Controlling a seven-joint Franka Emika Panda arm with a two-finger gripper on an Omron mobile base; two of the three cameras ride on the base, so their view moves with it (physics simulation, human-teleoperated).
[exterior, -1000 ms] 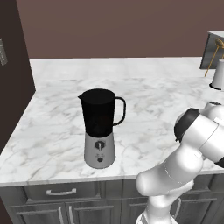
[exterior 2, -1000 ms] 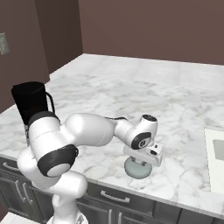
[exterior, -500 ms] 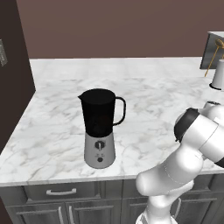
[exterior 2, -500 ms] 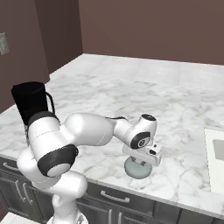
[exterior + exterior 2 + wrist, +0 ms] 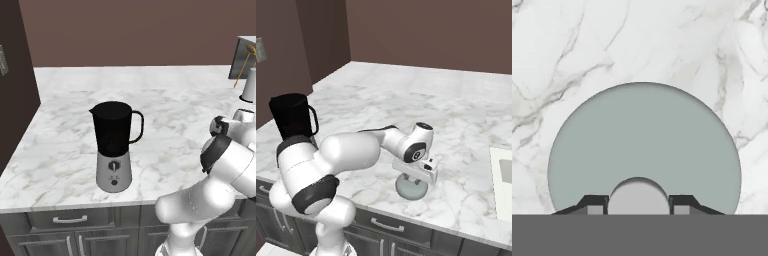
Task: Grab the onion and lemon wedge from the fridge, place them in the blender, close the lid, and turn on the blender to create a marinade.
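Note:
The pale grey lid [image 5: 642, 135] is held just above the marble counter [image 5: 466, 125], near its front edge. My gripper [image 5: 638, 202] points straight down at it. Its two dark fingertips [image 5: 597, 202] press against either side of the lid's small central knob [image 5: 638, 192], shut on it. From the right base view the hand [image 5: 415, 175] covers only the back part of the lid [image 5: 412, 189]. The blender [image 5: 115, 145], a dark jar on a silver base with a black knob, stands open-topped well to the left [image 5: 292, 120]. Onion, lemon wedge and fridge are out of view.
A white cup [image 5: 249, 86] and a holder with a wooden utensil stand at the counter's back right. A pale inset panel [image 5: 503, 185] lies right of the lid. A dark wall [image 5: 15, 75] bounds the counter's left side. Drawers [image 5: 70, 219] run below the front edge.
The fingers have drawn in a little around the lid's knob. The arm and the lid have risen a little.

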